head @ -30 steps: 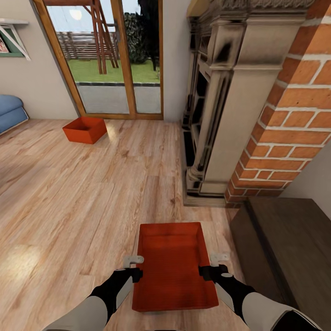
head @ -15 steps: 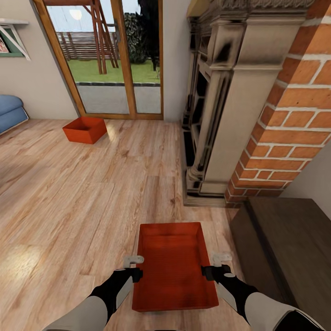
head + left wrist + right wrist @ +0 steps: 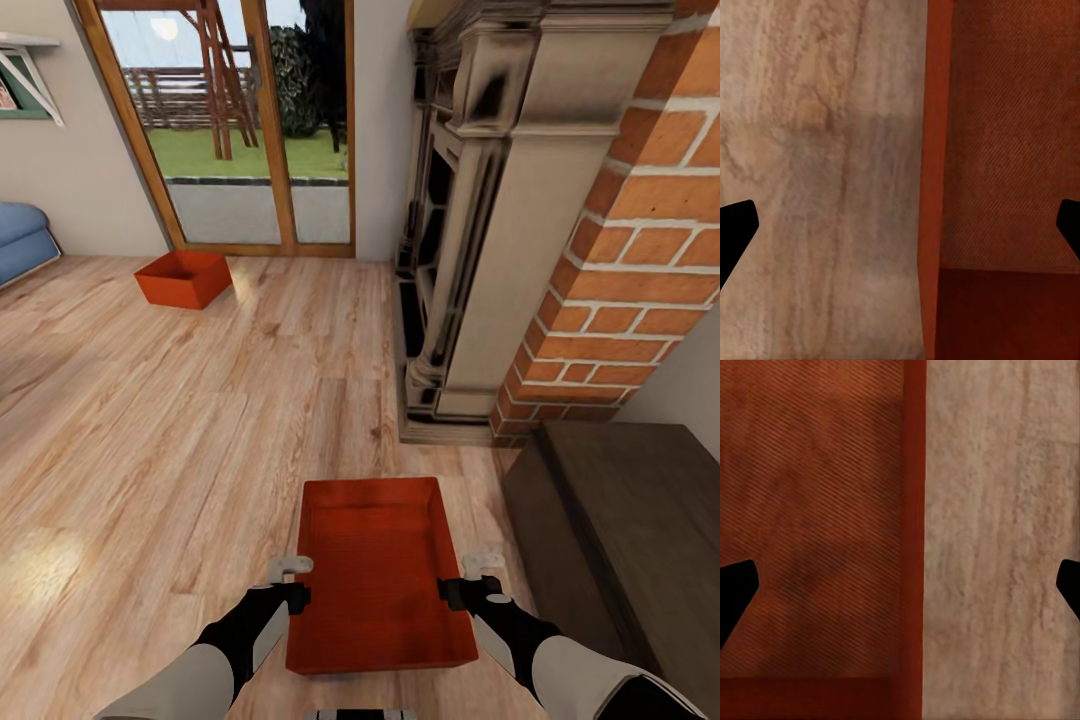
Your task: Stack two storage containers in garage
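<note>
Both wide open: left gripper (image 3: 292, 583) and right gripper (image 3: 470, 578) straddling the orange-red shallow plastic tray's (image 3: 378, 570) side walls. Off-centre closing probably tips it.

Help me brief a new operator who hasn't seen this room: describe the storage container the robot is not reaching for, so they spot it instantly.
Find the wood-framed glass doors at the far end of the plank floor. The far container sits on the floor just before them, towards the blue sofa. Unlike its orange-red twin between the grippers, nothing is near it.
</note>
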Tool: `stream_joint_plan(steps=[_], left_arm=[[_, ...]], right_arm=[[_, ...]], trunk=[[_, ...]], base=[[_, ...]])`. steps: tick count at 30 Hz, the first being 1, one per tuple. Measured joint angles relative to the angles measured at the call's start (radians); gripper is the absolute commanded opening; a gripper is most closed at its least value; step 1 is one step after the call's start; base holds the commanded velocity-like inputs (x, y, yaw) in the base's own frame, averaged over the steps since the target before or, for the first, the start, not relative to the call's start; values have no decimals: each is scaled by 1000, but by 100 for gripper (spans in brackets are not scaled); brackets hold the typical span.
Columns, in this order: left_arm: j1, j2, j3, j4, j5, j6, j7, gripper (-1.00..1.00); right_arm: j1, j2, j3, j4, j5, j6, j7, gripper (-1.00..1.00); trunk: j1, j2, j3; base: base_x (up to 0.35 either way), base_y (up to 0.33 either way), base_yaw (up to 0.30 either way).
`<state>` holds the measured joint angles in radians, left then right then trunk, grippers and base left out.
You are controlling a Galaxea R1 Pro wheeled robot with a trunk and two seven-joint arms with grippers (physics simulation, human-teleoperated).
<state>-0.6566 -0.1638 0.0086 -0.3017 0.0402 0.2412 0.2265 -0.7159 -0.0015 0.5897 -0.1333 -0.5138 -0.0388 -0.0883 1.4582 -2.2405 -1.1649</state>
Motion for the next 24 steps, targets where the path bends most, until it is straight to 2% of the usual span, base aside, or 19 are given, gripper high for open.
stream_joint_plan(steps=[6,17,24], left_arm=[[0,-1,1,0,0,-1,0,100],[0,0,1,0,0,-1,0,100],[0,-1,1,-1,1,-1,0,100]], right_arm=[[0,-1,0,0,0,0,0,100],[0,-1,0,0,0,0,0,100],[0,-2,0,1,0,-1,0,100]], trunk=[[0,0,0],[42,-77,-34],[46,-84,-38]], base=[[0,0,0],[0,0,0],[0,0,0]])
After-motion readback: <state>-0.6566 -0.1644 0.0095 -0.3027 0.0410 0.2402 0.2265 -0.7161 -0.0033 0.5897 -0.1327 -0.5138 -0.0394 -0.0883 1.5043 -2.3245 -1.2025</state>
